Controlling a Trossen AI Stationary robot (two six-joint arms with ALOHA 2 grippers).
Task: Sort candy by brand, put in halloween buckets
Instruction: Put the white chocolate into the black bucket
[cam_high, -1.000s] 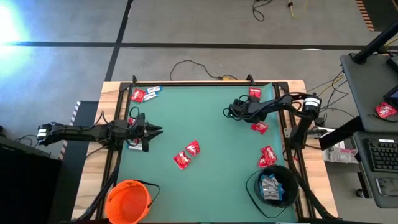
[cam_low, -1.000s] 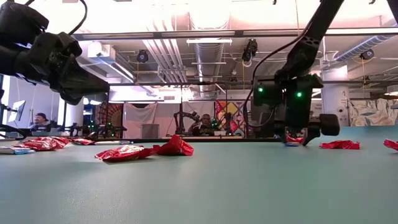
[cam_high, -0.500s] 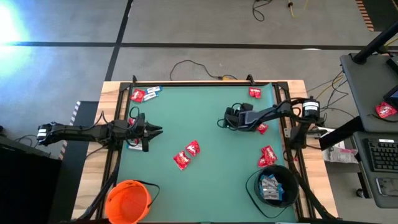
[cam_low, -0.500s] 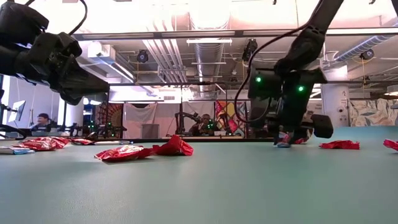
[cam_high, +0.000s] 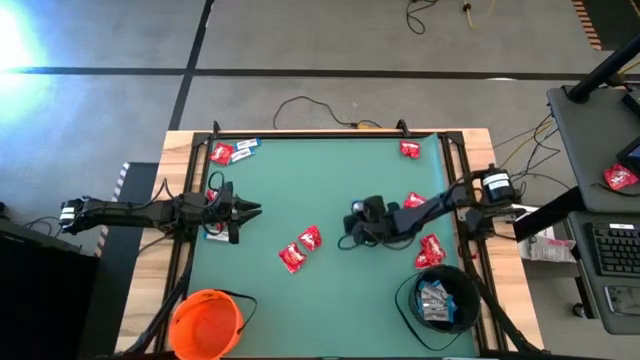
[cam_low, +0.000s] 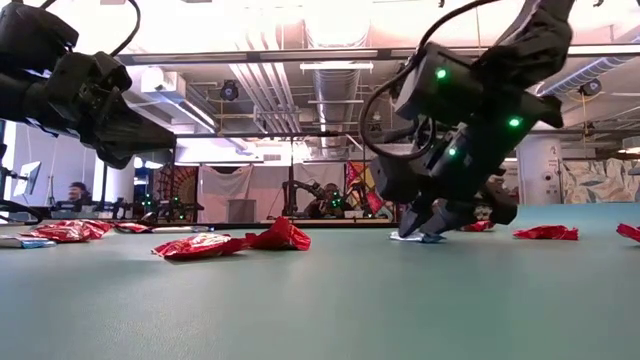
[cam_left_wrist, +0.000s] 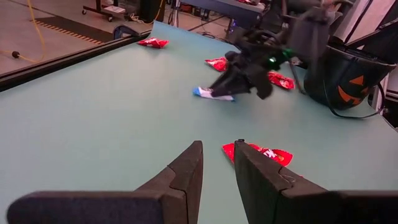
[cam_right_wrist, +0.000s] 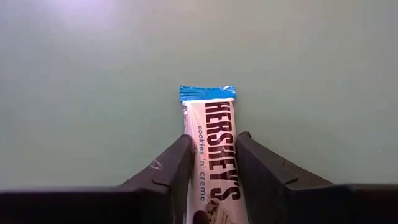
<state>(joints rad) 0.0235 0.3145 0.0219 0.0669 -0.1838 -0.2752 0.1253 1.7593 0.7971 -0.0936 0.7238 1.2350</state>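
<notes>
My right gripper sits over the table's middle right, shut on a narrow blue-and-white candy bar; the low view shows it too. My left gripper hovers near the left edge with a narrow gap between its fingers, touching nothing. Two red candies lie between the grippers. The orange bucket stands at the near left corner. The black bucket stands at the near right corner, with blue-and-white candies inside. My right gripper pinches the bar between its two fingers, which press on its long edges and lie along its length. The blue crimped end sticks out past the fingertips. The fingers slant down from the table's right. That low end touches the table.
More red candies lie at the far left corner, the far right corner and along the right side. Blue-and-white candies lie at the far left and by the left arm. Green mat between the buckets is bare.
My right gripper has moved from the far right of the table toward the near edge and the middle, tipping from fingers-down to a slant. The blue-and-white bar has come along in its fingers. The left arm has kept still.
</notes>
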